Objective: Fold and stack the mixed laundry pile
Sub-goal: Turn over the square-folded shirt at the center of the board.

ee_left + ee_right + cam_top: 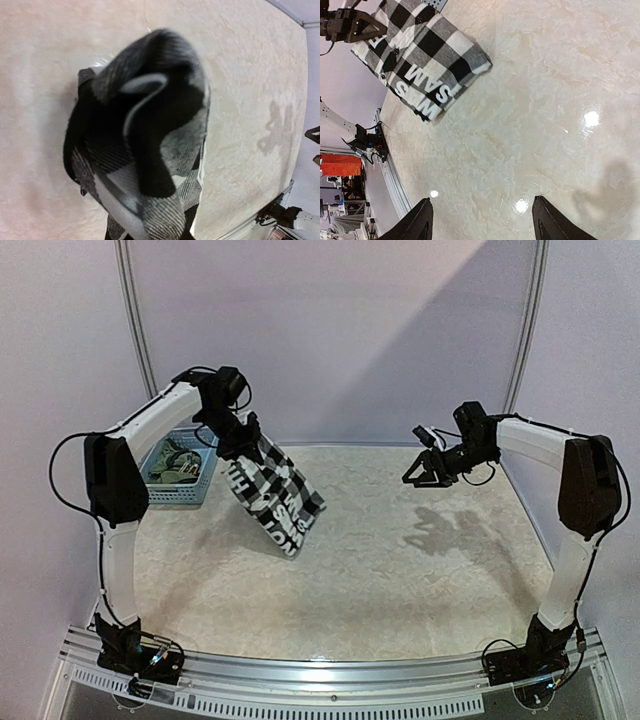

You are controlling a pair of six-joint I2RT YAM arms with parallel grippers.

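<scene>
From above, the left gripper point(236, 436) is clamped on the top end of the black-and-white checked shirt point(275, 495). The shirt hangs below it as a long, flat, folded panel that slants down and away toward the right arm's side. Its bold woven squares are soft and matte, and large white block letters run along the lower edge. I cannot tell whether its bottom corner touches the pale, marbled table point(400, 570). Behind the left gripper, on its outer side, sits a light blue plastic lattice basket point(190, 495) with the olive-green sleeveless shirt point(172, 465) crumpled inside. The right gripper point(425, 472) hovers well apart from the checked shirt, its jaws spread and empty. In the left wrist view, the checked shirt point(145, 150) bulges directly under the camera in a blurred, bunched mass of black, grey and white folds. It hides the fingers, and the tabletop point(250, 100) lies all around it. In the right wrist view, the right gripper point(482, 220) has its two dark fingertips point(420, 222) standing wide apart over glossy, veined stone. Far ahead of them the checked shirt point(425, 55) hangs from the black left gripper point(350, 27), its long axis running diagonally and its lettered end pointing downward.
</scene>
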